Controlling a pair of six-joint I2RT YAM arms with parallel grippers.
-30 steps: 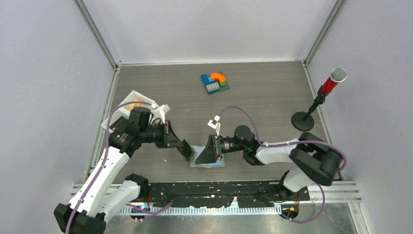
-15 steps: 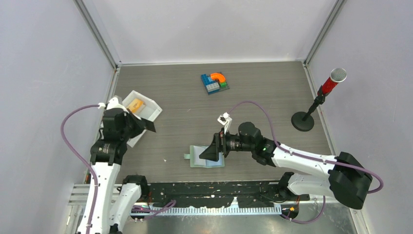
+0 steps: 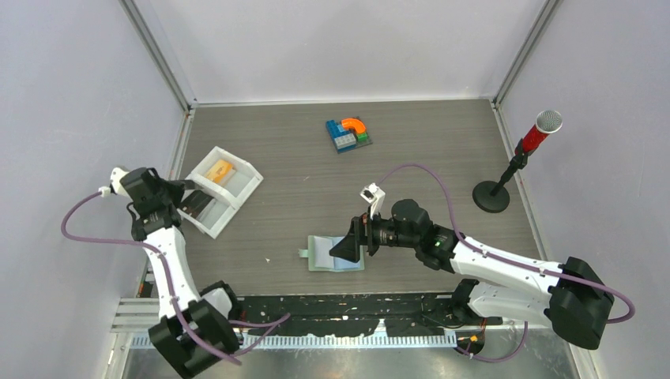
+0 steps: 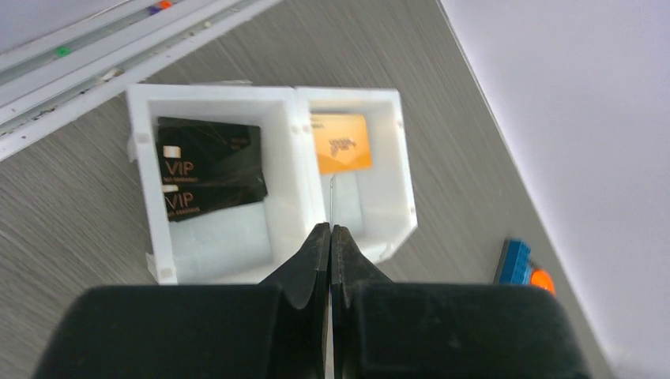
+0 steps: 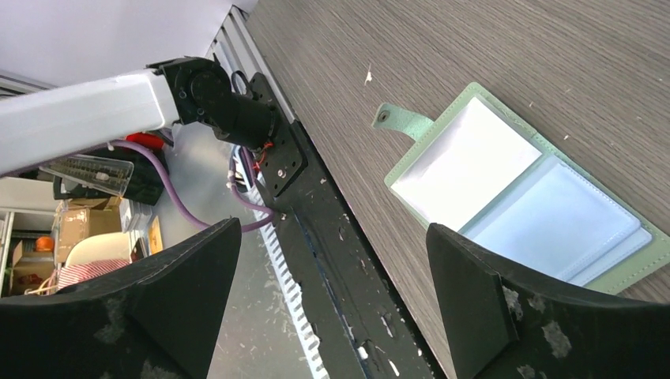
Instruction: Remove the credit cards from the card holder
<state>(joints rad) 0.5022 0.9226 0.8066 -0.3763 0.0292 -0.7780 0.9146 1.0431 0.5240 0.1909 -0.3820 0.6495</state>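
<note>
The sage card holder (image 3: 336, 254) lies open and flat on the table, and its pale blue sleeves and closure tab show in the right wrist view (image 5: 521, 197). My right gripper (image 3: 345, 248) (image 5: 333, 229) is open well above its right part and touches nothing. My left gripper (image 3: 188, 207) (image 4: 330, 230) is shut over the white tray (image 3: 237, 197). A thin edge runs on from between its tips; it is a credit card seen edge-on. An orange card (image 4: 341, 143) (image 3: 220, 170) lies in one compartment. Two dark cards (image 4: 209, 166) lie in the other.
A blue-orange-green toy block cluster (image 3: 348, 133) sits at the back centre, and its corner shows in the left wrist view (image 4: 521, 264). A red microphone on a stand (image 3: 513, 170) is at the right. Walls close three sides. The black rail (image 5: 316, 237) runs along the near edge.
My left gripper left the card holder with a dark card and swung left to the tray. My right gripper moved a little to the right and still hangs over the holder's right part.
</note>
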